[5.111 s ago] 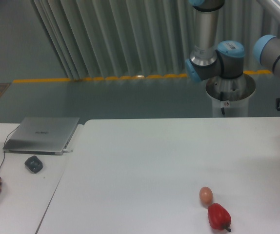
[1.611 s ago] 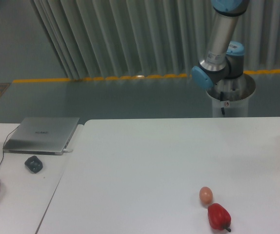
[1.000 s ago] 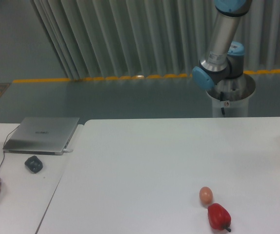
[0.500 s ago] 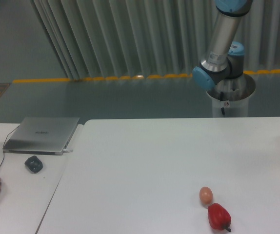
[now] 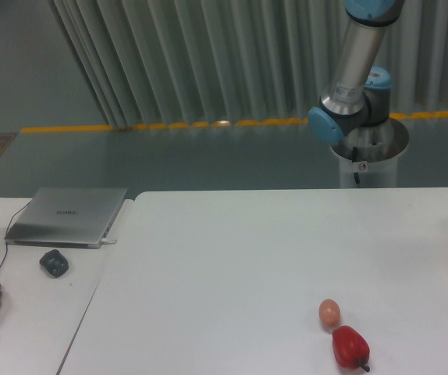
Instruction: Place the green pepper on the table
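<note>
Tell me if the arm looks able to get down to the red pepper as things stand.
Probably yes. The red pepper lies in the open near the front of the table, with only the egg close behind it and nothing above. The arm is raised at the back; its gripper is out of view.

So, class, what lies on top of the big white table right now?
On the table lie an egg and, just in front of it, a red pepper. No green pepper shows. The table's right edge runs out of frame, so anything there is unseen.
</note>
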Controlling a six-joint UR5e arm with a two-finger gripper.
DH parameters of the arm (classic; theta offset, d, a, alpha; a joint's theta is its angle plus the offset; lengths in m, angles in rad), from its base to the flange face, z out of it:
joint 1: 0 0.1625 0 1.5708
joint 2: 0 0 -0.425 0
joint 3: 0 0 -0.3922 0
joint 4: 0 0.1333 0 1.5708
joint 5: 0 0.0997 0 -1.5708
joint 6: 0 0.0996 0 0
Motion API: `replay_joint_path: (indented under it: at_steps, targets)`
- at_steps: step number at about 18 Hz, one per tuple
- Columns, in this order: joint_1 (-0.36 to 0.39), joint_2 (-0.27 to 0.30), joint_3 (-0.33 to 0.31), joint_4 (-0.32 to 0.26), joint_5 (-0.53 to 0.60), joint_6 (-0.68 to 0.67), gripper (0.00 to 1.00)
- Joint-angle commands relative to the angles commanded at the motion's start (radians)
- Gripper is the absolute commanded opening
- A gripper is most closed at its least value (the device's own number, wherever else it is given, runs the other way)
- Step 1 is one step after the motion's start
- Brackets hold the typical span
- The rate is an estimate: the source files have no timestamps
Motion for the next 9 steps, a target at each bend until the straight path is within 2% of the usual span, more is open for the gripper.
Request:
replay_joint_path:
  at_steps: [9]
  targets:
    - [0.011, -0.011, 0.002, 0.008, -0.003, 0.014, 1.0]
